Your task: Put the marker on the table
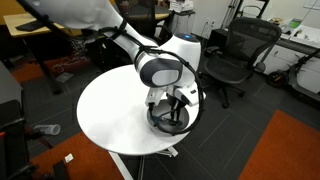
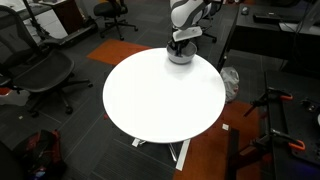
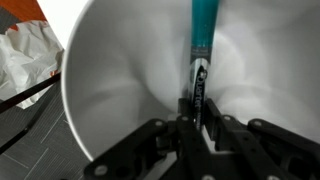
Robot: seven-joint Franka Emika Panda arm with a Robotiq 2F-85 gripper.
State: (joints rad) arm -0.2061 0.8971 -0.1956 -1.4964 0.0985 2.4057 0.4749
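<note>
The marker (image 3: 203, 40) is a slim teal stick with a dark lower end. In the wrist view it lies inside the grey bowl (image 3: 110, 80), and my gripper (image 3: 198, 112) is shut on its dark end. In both exterior views my gripper (image 1: 171, 106) (image 2: 180, 42) reaches down into the bowl (image 1: 168, 121) (image 2: 181, 56), which sits at the edge of the round white table (image 1: 120, 120) (image 2: 160, 95). The marker itself is hidden in both exterior views.
Black office chairs (image 1: 238, 52) (image 2: 35, 70) stand around the table. A crumpled white bag (image 3: 25, 60) (image 2: 230, 82) lies on the floor beside the table. A desk (image 2: 270, 25) stands behind the table.
</note>
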